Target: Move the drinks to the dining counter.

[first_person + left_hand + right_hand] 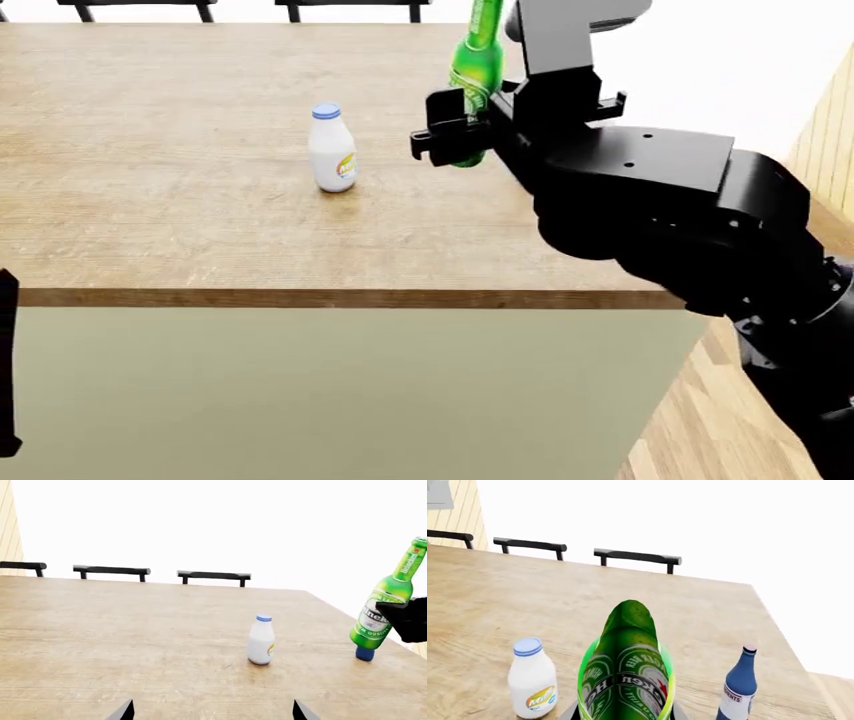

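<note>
The tall green glass bottle [475,70] is tilted over the dining counter [160,230], with my right gripper [454,130] shut on its body. In the right wrist view this green bottle [627,665] fills the space between the jaws. I cannot tell whether its base touches the wood. The small white bottle [332,150] with a blue cap stands upright to its left. The slim dark-blue bottle [739,685] stands on the other side; the head view hides it behind my right arm. My left gripper [213,715] is open over bare wood, short of the white bottle [261,640].
Black chairs [111,570] line the counter's far edge. The near edge [334,297] drops to a plain olive-green front. Plank floor [707,420] lies beyond the counter's right end. My bulky right arm [667,210] reaches over the right corner.
</note>
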Available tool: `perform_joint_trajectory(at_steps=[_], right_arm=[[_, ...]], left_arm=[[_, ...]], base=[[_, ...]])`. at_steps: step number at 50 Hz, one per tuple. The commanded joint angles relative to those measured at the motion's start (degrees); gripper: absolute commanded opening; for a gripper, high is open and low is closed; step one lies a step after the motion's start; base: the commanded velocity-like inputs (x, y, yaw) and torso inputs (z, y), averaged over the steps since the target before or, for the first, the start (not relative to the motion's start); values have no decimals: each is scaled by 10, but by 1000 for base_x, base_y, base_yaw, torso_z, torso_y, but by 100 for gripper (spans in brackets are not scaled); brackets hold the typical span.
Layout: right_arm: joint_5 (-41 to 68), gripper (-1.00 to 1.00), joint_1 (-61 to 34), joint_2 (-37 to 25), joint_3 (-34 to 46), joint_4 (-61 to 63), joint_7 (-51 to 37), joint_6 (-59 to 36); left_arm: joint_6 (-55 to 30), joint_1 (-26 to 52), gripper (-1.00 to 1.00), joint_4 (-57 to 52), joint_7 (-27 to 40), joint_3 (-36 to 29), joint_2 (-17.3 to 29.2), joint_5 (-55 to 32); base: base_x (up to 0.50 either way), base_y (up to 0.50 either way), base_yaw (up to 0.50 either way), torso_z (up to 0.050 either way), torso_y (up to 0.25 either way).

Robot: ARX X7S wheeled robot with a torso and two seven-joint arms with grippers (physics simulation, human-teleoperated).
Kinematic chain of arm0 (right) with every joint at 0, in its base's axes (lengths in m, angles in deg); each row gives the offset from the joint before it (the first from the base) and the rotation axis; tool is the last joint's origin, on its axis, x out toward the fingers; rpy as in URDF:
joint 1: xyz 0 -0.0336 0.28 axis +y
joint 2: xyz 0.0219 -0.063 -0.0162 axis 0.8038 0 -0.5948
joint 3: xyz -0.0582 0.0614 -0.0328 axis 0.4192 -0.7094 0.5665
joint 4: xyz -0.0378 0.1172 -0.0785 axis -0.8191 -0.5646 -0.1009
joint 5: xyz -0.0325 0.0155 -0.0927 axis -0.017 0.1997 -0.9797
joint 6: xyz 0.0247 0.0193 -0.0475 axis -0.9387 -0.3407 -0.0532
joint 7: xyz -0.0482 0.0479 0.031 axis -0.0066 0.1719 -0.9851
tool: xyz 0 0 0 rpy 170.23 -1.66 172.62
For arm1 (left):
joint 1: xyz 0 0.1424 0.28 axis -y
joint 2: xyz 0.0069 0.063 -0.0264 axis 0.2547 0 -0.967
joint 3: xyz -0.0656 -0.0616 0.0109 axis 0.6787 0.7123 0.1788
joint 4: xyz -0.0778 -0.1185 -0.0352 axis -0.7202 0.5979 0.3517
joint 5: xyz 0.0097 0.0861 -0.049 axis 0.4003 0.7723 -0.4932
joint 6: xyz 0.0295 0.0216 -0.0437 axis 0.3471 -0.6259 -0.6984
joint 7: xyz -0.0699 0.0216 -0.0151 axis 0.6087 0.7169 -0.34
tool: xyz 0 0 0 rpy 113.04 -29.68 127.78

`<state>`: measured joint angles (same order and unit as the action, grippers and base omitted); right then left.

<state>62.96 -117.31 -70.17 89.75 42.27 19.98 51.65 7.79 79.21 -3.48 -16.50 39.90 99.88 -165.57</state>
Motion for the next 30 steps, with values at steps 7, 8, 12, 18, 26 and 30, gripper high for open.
perform_joint_trajectory(at_steps=[7,8,12,18,26,30], right_arm=[[-18,-100,8,14,2,-24,24,6],[-17,-100,9,13,2,-24,24,6],[-17,-100,9,16,6,-31,26,2],[-17,-100,13,19,7,-35,28,4],[-16,-100,21,19,10,-38,31,3],[-18,-100,25,20,13,-43,34,5]], left_arm=[[-6,-3,100,1,-4,2,-6,4],[-4,-3,100,1,-4,1,-5,3],[-5,-2,100,2,-5,1,-6,5],[-7,-3,100,1,-6,1,-8,7],[-8,-3,100,0,-7,0,-9,9],[-7,-3,100,0,-8,0,-9,9]], base=[[0,0,0,0,0],[0,0,0,0,0],[0,0,0,0,0],[0,0,0,0,0],[0,0,0,0,1],[0,0,0,0,0]])
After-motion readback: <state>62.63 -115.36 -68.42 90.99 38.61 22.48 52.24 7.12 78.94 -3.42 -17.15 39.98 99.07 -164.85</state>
